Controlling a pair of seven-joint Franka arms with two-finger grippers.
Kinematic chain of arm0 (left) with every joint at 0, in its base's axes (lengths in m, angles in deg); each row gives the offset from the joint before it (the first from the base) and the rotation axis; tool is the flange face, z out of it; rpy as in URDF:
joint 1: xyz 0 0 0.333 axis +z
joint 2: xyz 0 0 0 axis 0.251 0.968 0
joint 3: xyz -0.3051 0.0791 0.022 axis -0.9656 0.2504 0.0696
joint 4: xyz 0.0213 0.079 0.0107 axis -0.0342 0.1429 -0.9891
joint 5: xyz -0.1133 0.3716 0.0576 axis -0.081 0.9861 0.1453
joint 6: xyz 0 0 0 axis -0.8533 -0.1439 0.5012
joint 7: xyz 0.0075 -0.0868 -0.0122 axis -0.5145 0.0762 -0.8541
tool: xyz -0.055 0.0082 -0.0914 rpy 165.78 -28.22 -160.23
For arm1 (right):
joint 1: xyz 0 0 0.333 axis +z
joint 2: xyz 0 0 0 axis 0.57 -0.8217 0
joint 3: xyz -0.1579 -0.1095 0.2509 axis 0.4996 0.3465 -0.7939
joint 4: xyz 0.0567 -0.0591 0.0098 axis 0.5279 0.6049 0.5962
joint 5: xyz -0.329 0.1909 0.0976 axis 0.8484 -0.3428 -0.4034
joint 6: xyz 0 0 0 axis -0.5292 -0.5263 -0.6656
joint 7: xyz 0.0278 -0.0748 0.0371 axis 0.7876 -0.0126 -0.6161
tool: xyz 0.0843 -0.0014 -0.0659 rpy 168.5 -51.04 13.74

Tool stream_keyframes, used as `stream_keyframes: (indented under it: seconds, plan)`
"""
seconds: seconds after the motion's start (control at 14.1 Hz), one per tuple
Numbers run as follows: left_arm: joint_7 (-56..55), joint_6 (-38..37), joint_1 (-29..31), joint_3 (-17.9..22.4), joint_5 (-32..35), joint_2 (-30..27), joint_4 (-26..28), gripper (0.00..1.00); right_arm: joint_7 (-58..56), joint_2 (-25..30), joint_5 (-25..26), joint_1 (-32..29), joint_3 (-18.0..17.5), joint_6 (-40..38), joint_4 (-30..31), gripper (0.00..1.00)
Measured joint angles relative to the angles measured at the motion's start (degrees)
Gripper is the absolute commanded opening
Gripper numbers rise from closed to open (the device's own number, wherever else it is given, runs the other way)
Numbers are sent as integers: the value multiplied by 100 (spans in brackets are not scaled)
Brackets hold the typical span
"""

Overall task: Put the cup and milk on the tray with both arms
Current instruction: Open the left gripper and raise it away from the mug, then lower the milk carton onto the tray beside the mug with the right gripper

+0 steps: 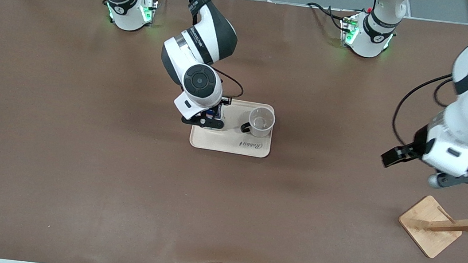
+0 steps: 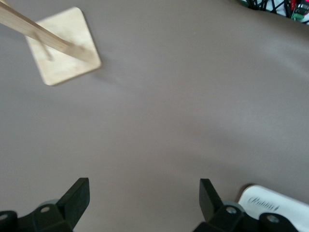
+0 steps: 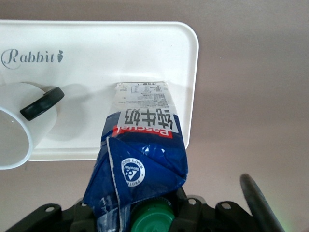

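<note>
The cream tray (image 1: 230,142) lies mid-table, and the white cup (image 1: 261,122) stands upright on the part of it toward the left arm's end. My right gripper (image 1: 206,118) is over the tray's other part, shut on the top of the blue milk carton (image 1: 214,113). In the right wrist view the milk (image 3: 142,140) hangs from the gripper (image 3: 145,212) beside its green cap. Its base is at the tray (image 3: 120,58) next to the cup (image 3: 19,125), and I cannot tell whether it rests there. My left gripper (image 2: 143,193) is open and empty over bare table.
A wooden rack (image 1: 430,225) with pegs stands toward the left arm's end, nearer the front camera than the left gripper (image 1: 410,169). It also shows in the left wrist view as a square wooden base (image 2: 65,48). A tray corner (image 2: 280,205) shows there too.
</note>
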Motion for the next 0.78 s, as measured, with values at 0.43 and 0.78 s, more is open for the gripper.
stream_keyframes:
  seconds: [0.43,0.78]
  plan:
    - [1095,-871,285,38,1,-562,-336,100,-93,-43,17,14,2,-19,0,100]
    - [2297,-1527,-939,1748,-440,-1141,-298,100,-126,-74,17,29,1,-33,6,100]
